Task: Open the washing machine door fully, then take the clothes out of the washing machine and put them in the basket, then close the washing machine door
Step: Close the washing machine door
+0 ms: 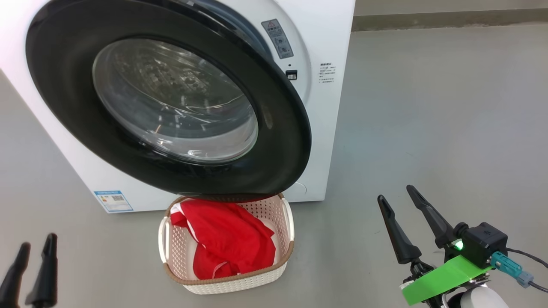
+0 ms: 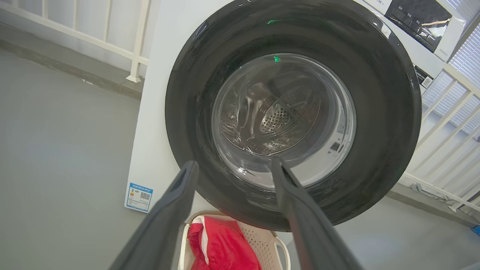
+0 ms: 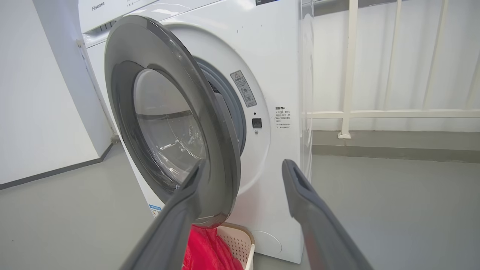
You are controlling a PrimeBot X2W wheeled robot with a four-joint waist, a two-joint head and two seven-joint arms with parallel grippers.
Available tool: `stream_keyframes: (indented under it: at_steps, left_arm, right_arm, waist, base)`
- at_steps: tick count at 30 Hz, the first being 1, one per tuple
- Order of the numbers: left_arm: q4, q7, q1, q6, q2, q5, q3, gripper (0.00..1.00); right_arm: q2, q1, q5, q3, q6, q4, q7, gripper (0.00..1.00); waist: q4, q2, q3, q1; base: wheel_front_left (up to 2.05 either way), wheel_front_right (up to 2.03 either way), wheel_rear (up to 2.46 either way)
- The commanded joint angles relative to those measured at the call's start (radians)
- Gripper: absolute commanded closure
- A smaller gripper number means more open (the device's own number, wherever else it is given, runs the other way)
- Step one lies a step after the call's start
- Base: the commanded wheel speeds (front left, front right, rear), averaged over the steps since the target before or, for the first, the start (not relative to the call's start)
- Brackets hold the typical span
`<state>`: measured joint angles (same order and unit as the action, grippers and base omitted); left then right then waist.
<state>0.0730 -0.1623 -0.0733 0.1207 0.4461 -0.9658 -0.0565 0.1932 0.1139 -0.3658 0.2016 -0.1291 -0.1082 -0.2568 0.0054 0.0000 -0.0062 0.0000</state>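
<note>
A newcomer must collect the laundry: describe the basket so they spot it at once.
Find the big white washing machine, its round black-rimmed door swung out. On the grey floor under that door sits the basket. It alone is cream perforated plastic with a brown rim, holding red clothes.

Door point(image 1: 282, 128) covers basket point(image 1: 239, 287) back edge — blue label point(image 1: 113, 201) txt too small.

Light is bright, even and diffuse. The washing machine door point(image 1: 278, 141) throws a soft shadow on the far rim of the basket point(image 1: 227, 280). Its glass carries pale glare, with a green glint in the left wrist view. Both wrist views bend the railing point(image 2: 139, 37) towards the edges, and the near fingers point(image 2: 311, 225) look soft.
</note>
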Motion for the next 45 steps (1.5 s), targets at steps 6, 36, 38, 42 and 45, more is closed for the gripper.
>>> stream_keyframes:
  at_steps: [6,36,38,42,45]
  left_arm:
    - [-0.008,-0.078,-0.019,0.002,0.000,0.092,0.046,0.00]
    - [-0.064,-0.099,-0.053,0.006,-0.179,0.394,0.144,0.00]
    - [-0.065,-0.099,-0.053,0.007,-0.182,0.395,0.143,0.00]
    - [-0.067,-0.099,-0.052,0.008,-0.184,0.402,0.141,0.00]
    - [-0.070,-0.099,-0.051,0.009,-0.187,0.409,0.137,0.00]
  right_arm:
    - [0.009,0.005,-0.009,0.014,-0.002,0.019,-0.005,0.00]
    - [0.002,0.002,-0.005,0.005,-0.002,0.009,-0.005,0.00]
    - [0.002,0.002,-0.005,0.005,-0.002,0.009,-0.005,0.00]
    - [0.002,0.003,-0.005,0.004,-0.002,0.010,-0.005,0.00]
    - [0.002,0.002,-0.005,0.004,-0.002,0.009,-0.005,0.00]
  waist:
    - [0.007,0.0000,0.001,0.0000]
    - [0.002,0.0000,0.012,0.0000]
    - [0.002,0.0000,0.013,0.0000]
    - [0.003,0.0000,0.013,0.0000]
    - [0.004,0.0000,0.013,0.0000]
  base:
    - [0.00,0.00,0.00]
    - [0.00,0.00,0.00]
    - [0.00,0.00,0.00]
    - [0.00,0.00,0.00]
    - [0.00,0.00,0.00]
